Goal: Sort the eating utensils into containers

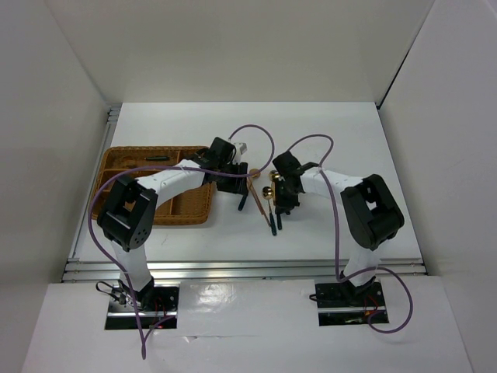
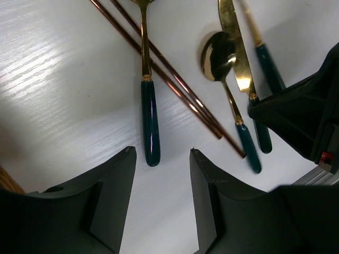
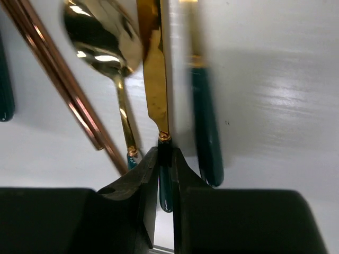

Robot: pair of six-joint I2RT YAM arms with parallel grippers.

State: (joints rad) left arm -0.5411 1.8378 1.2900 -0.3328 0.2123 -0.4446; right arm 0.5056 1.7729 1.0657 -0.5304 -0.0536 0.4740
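Left pincer (image 2: 161, 159): moderately wide and holding nothing, it hovers over the table (image 1: 349, 140). White surface shows in the gap.
Right pincer (image 3: 164, 156): narrow, its two fingers pressed on either side of the knife's teal handle, just behind the gold collar.
Knife (image 3: 153, 63): lies flat. In the right wrist view the blade points to 12 o'clock and the handle runs to 6 o'clock, into the grip.
Spoon (image 3: 103, 37): at 9 o'clock of the knife. Its bowl is just beside the blade and its thin neck slants down toward the fingers.
Chopsticks (image 2: 169, 79): a pair lying side by side. In the left wrist view they run on a diagonal from 11 o'clock to 4 o'clock.
Long-necked utensil (image 2: 150, 121): its gold neck crosses the chopsticks. The end of its teal handle lies just at 12 o'clock of the left pincer's gap. Its head is cut off by the frame.
Blurred utensil (image 3: 204, 127): teal handle at 3 o'clock of the knife, roughly parallel to it. Its head is out of view.
Wicker tray (image 1: 116, 159): in the top view it sits at 9 o'clock of the utensil cluster, partly under the left arm.
Tray contents: one dark slim piece (image 1: 155, 158) lies in the far compartment, too small to name.
Cluster: all five loose pieces rest on the table between the two pincers, outside the tray.
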